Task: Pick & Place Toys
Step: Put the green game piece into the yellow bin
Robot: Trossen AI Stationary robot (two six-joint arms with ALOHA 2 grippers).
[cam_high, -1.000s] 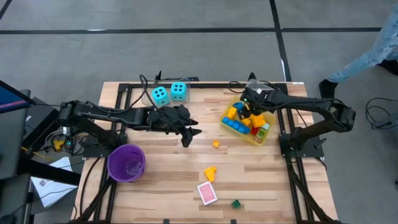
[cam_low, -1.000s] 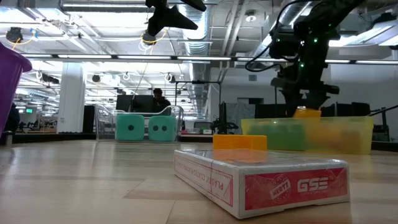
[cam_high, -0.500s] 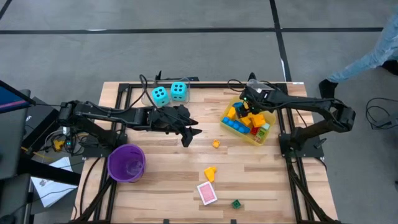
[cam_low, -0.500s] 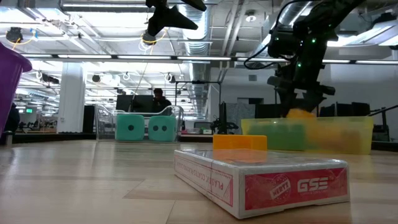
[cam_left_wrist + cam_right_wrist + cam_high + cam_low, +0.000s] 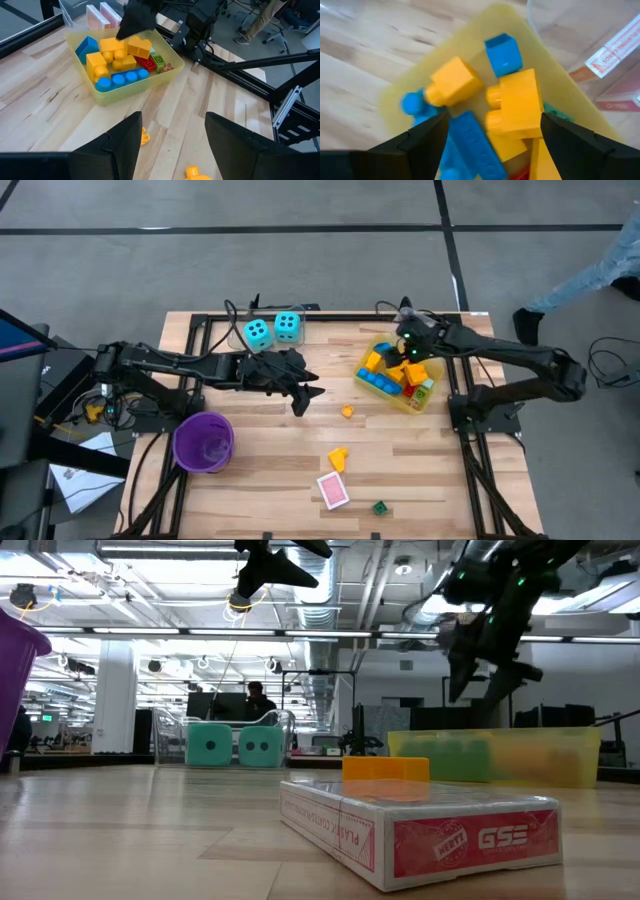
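Observation:
My right gripper [image 5: 408,352] hangs open and empty above the yellow bin [image 5: 432,396]. The bin holds several yellow, blue, red and green bricks [image 5: 512,105]. My left gripper [image 5: 308,400] waits open and empty above the table's middle left, seen from its own wrist [image 5: 172,150]. Two cyan dice [image 5: 272,330] stand at the table's far edge. A small yellow brick [image 5: 347,411], a larger yellow brick [image 5: 338,459], a pink card box [image 5: 333,490] and a green brick [image 5: 380,507] lie on the table. In the low view the right gripper [image 5: 475,690] is well above the bin [image 5: 495,755].
A purple cup [image 5: 204,442] stands at the table's left near side. A clear case with pink cards [image 5: 100,15] sits just beyond the bin's far side. A person's leg [image 5: 585,275] shows on the floor at the far right. Mostly bare wood lies between the bin and the near edge.
My right gripper has let go of a yellow brick over the bin; the brick has dropped in among the others. The gripper has then risen and tipped, clear of the bin.

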